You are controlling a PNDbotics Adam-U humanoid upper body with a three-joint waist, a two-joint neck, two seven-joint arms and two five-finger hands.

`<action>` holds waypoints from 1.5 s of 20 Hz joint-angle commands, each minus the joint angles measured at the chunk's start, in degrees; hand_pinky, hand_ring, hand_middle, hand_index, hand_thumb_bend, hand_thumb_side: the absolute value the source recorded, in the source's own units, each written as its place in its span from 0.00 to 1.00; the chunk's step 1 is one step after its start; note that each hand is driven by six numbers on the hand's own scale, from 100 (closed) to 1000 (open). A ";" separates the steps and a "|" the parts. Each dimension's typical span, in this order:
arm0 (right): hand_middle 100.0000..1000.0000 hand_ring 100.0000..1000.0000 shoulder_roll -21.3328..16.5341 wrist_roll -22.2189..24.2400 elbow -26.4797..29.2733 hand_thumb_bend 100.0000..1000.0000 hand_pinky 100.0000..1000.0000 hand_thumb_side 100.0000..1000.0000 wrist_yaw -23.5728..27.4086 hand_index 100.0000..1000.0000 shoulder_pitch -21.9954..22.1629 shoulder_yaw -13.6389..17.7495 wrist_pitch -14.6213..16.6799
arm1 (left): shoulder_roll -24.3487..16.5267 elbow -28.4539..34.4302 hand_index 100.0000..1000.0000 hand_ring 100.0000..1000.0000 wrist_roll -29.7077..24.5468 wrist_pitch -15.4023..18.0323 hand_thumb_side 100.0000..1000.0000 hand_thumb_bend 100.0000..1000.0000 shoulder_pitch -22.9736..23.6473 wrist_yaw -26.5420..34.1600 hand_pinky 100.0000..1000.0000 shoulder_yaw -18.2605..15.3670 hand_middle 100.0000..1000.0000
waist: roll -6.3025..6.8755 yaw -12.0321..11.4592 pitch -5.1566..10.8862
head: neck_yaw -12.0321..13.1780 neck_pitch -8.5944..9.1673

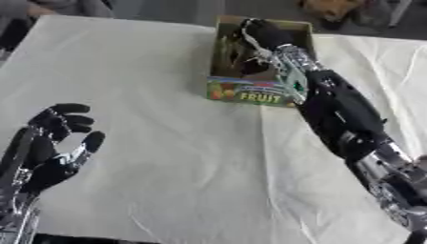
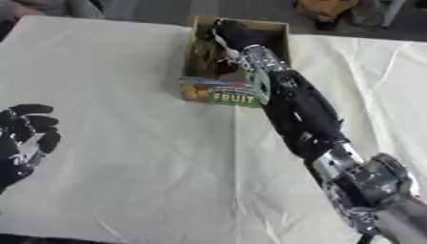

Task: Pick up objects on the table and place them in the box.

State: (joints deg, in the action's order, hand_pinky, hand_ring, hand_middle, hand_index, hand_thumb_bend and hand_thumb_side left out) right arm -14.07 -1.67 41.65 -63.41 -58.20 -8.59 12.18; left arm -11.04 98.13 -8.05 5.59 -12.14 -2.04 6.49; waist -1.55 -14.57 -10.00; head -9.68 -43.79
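The worktop (image 1: 167,157) is covered with a white cloth with some folds, and it fills almost all of both views. The right arm (image 1: 342,114) is the next biggest thing: it comes from the lower right corner and reaches far forward, over the near wall of the box.

The box (image 1: 250,93) is an open cardboard carton with the word FRUIT and coloured fruit pictures on its near side. It stands at the far end of the worktop, under and around the right hand. The right hand (image 1: 263,33) is inside the box, close to its far wall. It looks dark there, and I cannot tell if its fingers are open or closed, or if it holds something. Below the hand, in the shadow of the box, some dark shapes lie, but I cannot make out what they are.

The left hand (image 1: 52,143) rests near the lower left corner, well apart from the box, with relaxed fingers pointing to the right and nothing in it.
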 commanded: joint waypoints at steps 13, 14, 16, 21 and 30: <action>0.68 0.73 -1.62 11.16 -2.23 0.10 0.70 0.00 1.32 0.79 -0.91 0.62 -1.14 | -0.28 0.96 0.70 0.63 -0.05 0.15 0.28 0.54 -0.61 0.21 0.64 -0.13 0.65 | 0.22 0.55 1.37 | 0.47 -0.33; 0.70 0.74 -1.81 12.18 -2.30 0.12 0.71 0.02 1.76 0.81 -0.87 0.82 -1.41 | -0.30 0.96 0.70 0.63 -0.04 0.15 0.28 0.54 -0.60 0.20 0.64 -0.15 0.65 | 0.23 0.61 1.39 | 0.53 -0.33; 0.74 0.75 -2.29 13.96 -2.15 0.16 0.72 0.11 2.70 0.83 -0.80 1.22 -1.96 | -0.32 0.96 0.70 0.63 -0.01 0.16 0.28 0.55 -0.59 0.18 0.64 -0.19 0.65 | 0.25 0.70 1.42 | 0.62 -0.33; 0.77 0.76 -3.33 15.89 -1.37 0.21 0.73 0.21 5.04 0.85 -0.60 1.54 -2.68 | -0.37 0.97 0.70 0.63 0.09 0.16 0.28 0.55 -0.54 0.14 0.64 -0.31 0.65 | 0.23 0.92 1.50 | 0.91 -0.33; 0.86 0.79 -6.15 15.80 0.44 0.42 0.75 0.43 7.21 0.91 0.57 2.79 -2.50 | -0.67 0.88 0.70 0.63 0.46 0.14 0.28 0.55 -0.12 -0.05 0.64 -0.82 0.65 | 0.04 2.63 1.92 | 2.58 -0.33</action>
State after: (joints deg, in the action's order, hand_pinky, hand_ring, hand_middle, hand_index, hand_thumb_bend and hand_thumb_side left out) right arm -17.77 14.22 40.82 -57.14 -56.80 -6.42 9.48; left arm -11.04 98.14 -7.90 5.63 -11.97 -2.10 6.32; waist -1.82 -11.70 -9.04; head -7.65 -43.79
